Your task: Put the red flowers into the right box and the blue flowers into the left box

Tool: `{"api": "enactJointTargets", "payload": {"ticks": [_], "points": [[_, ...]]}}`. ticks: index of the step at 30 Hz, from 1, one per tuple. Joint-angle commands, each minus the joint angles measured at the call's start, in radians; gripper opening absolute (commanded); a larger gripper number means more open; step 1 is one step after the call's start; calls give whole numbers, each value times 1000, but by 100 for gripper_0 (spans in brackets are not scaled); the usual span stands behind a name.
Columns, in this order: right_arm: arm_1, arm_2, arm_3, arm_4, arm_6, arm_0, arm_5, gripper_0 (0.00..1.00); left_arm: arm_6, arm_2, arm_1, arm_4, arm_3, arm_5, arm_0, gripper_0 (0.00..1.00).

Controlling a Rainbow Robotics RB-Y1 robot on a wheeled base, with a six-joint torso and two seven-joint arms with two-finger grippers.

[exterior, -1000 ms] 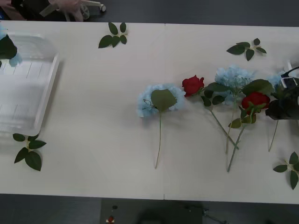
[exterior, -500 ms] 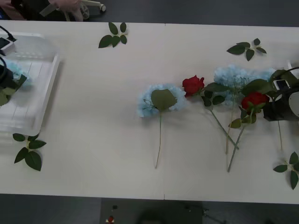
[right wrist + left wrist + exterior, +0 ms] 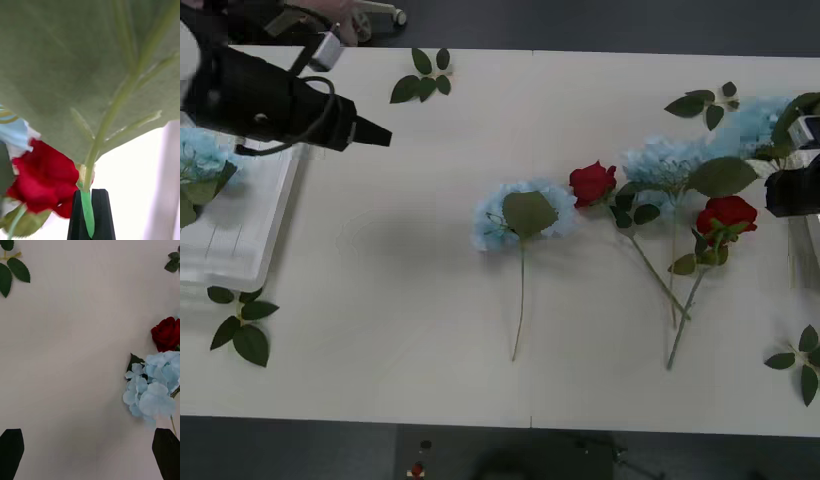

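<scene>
The right tool [image 3: 90, 210] is clenched on the thin green stem of a blue flower [image 3: 755, 125] at the desk's [image 3: 430, 300] right edge; in its wrist view the black fingers [image 3: 101, 213] pinch the stem just below a broad matte leaf, with a red rose head [image 3: 45, 183] close beside it. This bloom belongs in the left box [image 3: 240, 220], the slotted white basket far across the desk from this tool, so the carry looks long and the left arm is much the nearer one.

The left tool [image 3: 90, 453] is released, its black fingertips wide apart, and it hangs just beyond the basket's rim over bare desk. Ahead of it lies another blue flower [image 3: 520, 215], its puffy pale petals soft and crinkled, one big leaf resting on the head, and its stem running straight back toward the robot. Two red flowers [image 3: 593, 183] lie farther on, velvety heads with wiry stems slanting the same way. A blue head [image 3: 200, 160] already sits in the basket.
</scene>
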Motion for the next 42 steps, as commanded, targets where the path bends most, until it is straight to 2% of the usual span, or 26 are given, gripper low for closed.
{"api": "enactJointTargets", "payload": {"ticks": [1, 5, 7, 11, 15, 20, 24, 27, 33, 39, 40, 41, 42], "points": [[-31, -241, -93, -107, 156, 122, 37, 0, -87, 151, -104, -87, -55, -72, 164, 100], [12, -408, -216, -271, 282, 247, 53, 0, -262, 332, -235, -114, -92, -64, 293, 100], [56, -451, -252, -339, 342, 269, 53, 0, -311, 383, -271, -83, -103, -37, 325, 100], [142, -503, -326, -415, 492, 269, 53, 0, -394, 429, -291, 35, -127, 23, 353, 100], [208, -506, -381, -471, 578, 263, 27, 0, -425, 432, -287, 159, -176, 61, 363, 100], [271, -438, -440, -535, 664, 191, 10, 0, -408, 383, -347, 108, -301, 38, 377, 100], [349, -411, -441, -580, 686, 128, 2, 0, -408, 352, -400, 52, -311, -31, 382, 100], [449, -409, -438, -547, 678, 86, -4, 0, -405, 300, -434, 7, -308, -112, 353, 100], [617, -385, -381, -474, 669, 19, -9, 0, -388, 171, -535, -18, -297, -333, 313, 100], [679, -325, -331, -411, 664, -18, -51, 0, -382, 157, -575, -1, -297, -347, 291, 98], [677, -308, -322, -412, 664, -23, -67, 0, -382, 156, -575, 2, -297, -347, 287, 56], [676, -302, -318, -414, 664, -26, -75, 0, -382, 154, -575, 6, -297, -347, 287, 31], [673, -290, -314, -415, 664, -27, -85, 0, -380, 151, -577, 10, -297, -347, 285, 0]]}}
